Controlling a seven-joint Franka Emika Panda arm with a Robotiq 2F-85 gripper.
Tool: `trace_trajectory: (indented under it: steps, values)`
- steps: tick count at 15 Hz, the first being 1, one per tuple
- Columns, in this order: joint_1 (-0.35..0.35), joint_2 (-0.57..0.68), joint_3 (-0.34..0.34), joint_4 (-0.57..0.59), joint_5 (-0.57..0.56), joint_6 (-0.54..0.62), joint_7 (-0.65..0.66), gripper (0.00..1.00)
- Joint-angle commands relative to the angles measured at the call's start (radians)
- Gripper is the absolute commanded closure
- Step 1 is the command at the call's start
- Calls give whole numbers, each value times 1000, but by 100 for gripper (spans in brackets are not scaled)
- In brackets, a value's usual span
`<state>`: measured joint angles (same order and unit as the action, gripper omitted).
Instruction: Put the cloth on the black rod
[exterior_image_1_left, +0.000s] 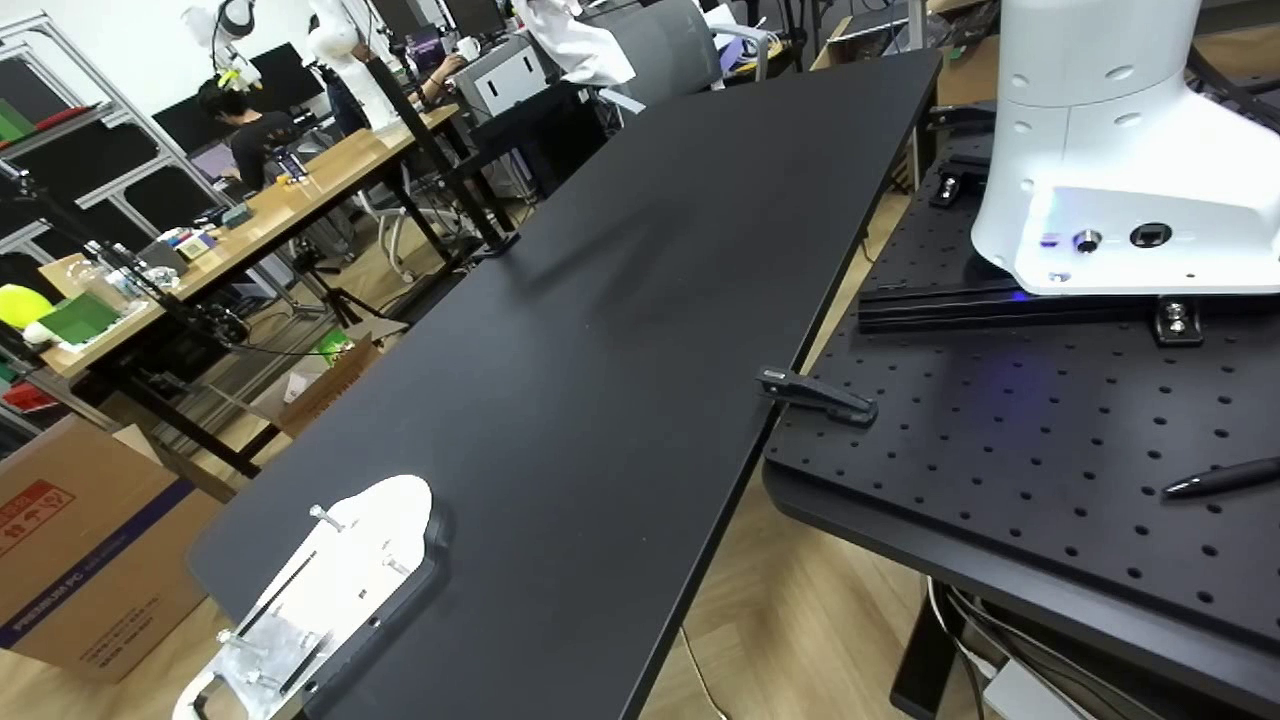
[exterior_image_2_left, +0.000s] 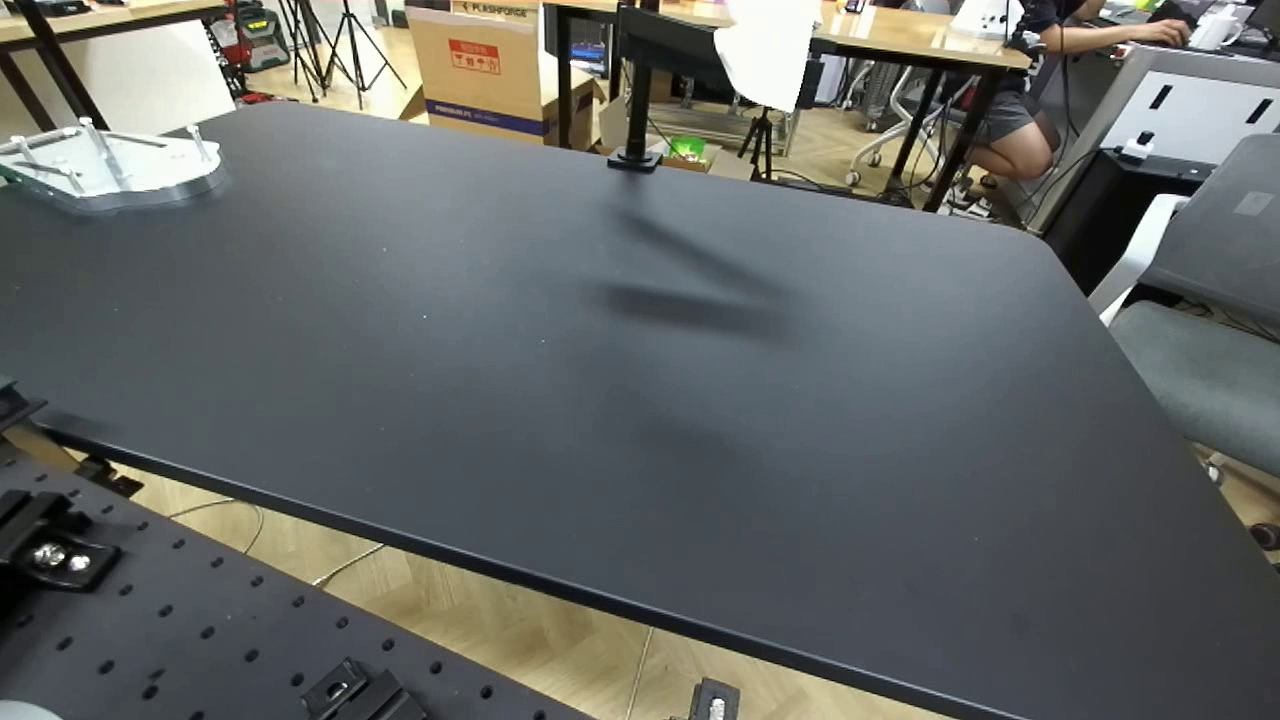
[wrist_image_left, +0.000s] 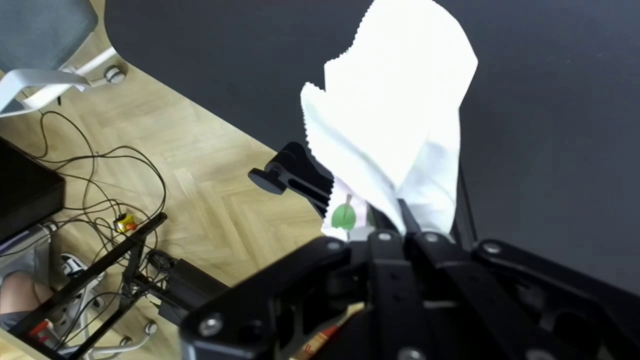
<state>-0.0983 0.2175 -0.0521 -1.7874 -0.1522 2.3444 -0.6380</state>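
My gripper is shut on the white cloth, which fans out from the fingertips in the wrist view. A flap with a green leaf print shows beside the fingers. The cloth hangs at the top edge in both exterior views, where the gripper is out of frame. The black rod extends sideways from an upright pole clamped to the table edge. The cloth covers part of the rod in an exterior view; I cannot tell if they touch. In the wrist view, the cloth partly hides a black arm with a knob.
The black table lies below. A white plate with upright bolts sits at one table end. The white robot base stands on a perforated platform. A grey chair stands beside the table.
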Motion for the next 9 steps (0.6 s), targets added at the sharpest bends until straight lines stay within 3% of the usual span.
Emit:
trace_trajectory:
  steps: [1, 9]
  values:
    - [14, 3, 23, -1, 1, -6, 30, 99]
    - [2, -29, 40, -124, 65, 40, 37, 99]
